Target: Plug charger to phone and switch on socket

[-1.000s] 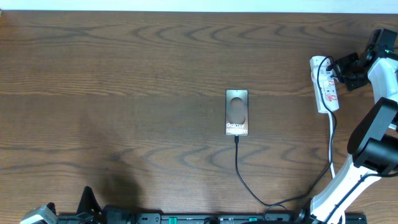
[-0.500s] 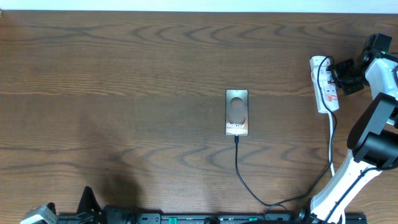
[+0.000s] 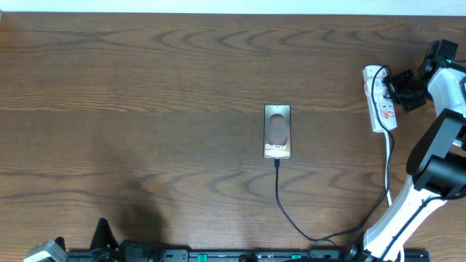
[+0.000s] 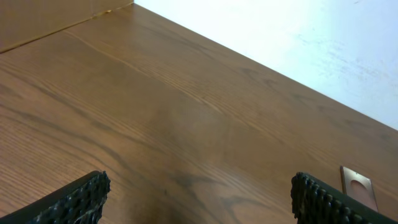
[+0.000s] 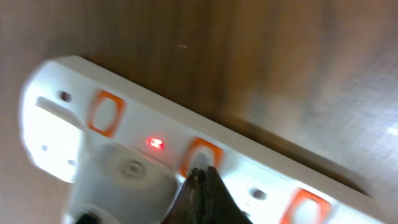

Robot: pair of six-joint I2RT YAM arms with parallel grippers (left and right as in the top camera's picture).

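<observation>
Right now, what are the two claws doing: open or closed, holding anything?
Left gripper: open, holding nothing.
Right gripper: shut, holding nothing, tips at an orange switch on the socket.

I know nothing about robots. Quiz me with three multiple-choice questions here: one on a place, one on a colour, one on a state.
1. Where does the phone lie?
A) near the middle of the table
B) on the socket
C) at the table's left edge

2. What colour is the socket?
A) black
B) white
C) green

3. How is the right gripper?
A) wide open over the phone
B) shut on the phone
C) shut, tip at a switch on the socket

Answers:
1 A: the overhead view shows it mid-table.
2 B: its casing is white.
3 C: the right wrist view shows closed fingers at an orange-framed switch.
</observation>
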